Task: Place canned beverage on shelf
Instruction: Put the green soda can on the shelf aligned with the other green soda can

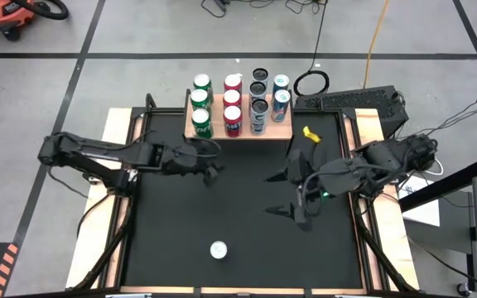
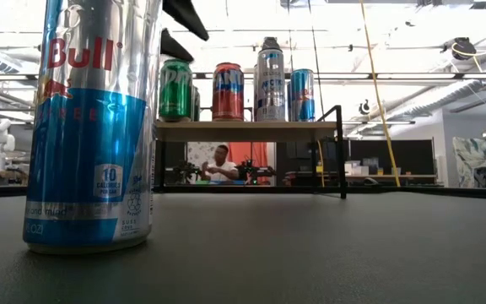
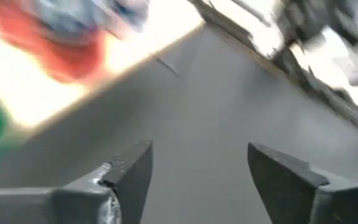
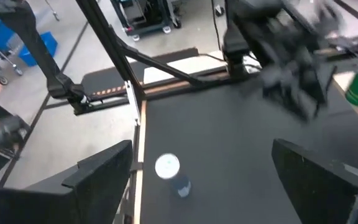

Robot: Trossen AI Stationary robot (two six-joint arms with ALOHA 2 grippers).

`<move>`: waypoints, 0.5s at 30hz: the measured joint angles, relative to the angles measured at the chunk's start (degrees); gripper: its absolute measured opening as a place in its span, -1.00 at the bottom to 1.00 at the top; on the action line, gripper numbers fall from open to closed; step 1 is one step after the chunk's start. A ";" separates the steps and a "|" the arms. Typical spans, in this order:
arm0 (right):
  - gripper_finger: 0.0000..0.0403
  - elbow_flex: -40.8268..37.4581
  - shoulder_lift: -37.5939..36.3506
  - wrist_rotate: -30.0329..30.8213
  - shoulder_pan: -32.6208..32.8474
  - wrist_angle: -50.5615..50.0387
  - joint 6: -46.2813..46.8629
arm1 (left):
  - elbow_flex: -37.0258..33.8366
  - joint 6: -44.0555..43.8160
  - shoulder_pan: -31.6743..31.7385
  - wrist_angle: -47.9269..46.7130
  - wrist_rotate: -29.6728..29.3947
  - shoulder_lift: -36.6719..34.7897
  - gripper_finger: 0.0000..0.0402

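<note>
Nearest the low camera stands the silver-and-blue can point(image 2: 91, 127), upright on the black tabletop point(image 1: 238, 207); from above it sits alone at six o'clock, near the front edge, touching nothing.

At twelve o'clock, against the far edge, is the shelf point(image 1: 278, 129), a light-wood board on thin black legs. It carries the green cans point(image 1: 202, 103) on its left, the red cans point(image 1: 233, 103) next, then the dark-topped cans point(image 1: 259, 95) and the blue cans point(image 1: 281, 95) on its right.

My left fingers point(image 1: 214, 170) hover over the tabletop at about ten o'clock, just in front of the shelf's left end, spread apart and gripping nothing.

My right fingers point(image 1: 278, 194) hang at about three o'clock, spread wide and empty, well apart from the can.

A yellow piece point(image 1: 310, 132) attached to my right gripper shows at one o'clock, beside the shelf.
</note>
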 joint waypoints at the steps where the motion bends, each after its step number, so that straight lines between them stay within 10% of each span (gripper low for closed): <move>1: 0.80 0.00 -0.65 0.01 0.00 -1.30 0.41 | 0.00 -1.72 -1.21 -0.38 -5.24 -0.86 0.28; 6: 0.80 0.00 -3.86 0.45 -0.06 -5.60 -0.64 | 0.04 4.66 -4.22 -2.47 -22.15 -1.09 0.14; 15: 0.80 0.00 -7.21 3.57 -0.28 -6.76 -8.04 | -0.04 12.01 0.59 -4.16 -23.76 2.92 0.03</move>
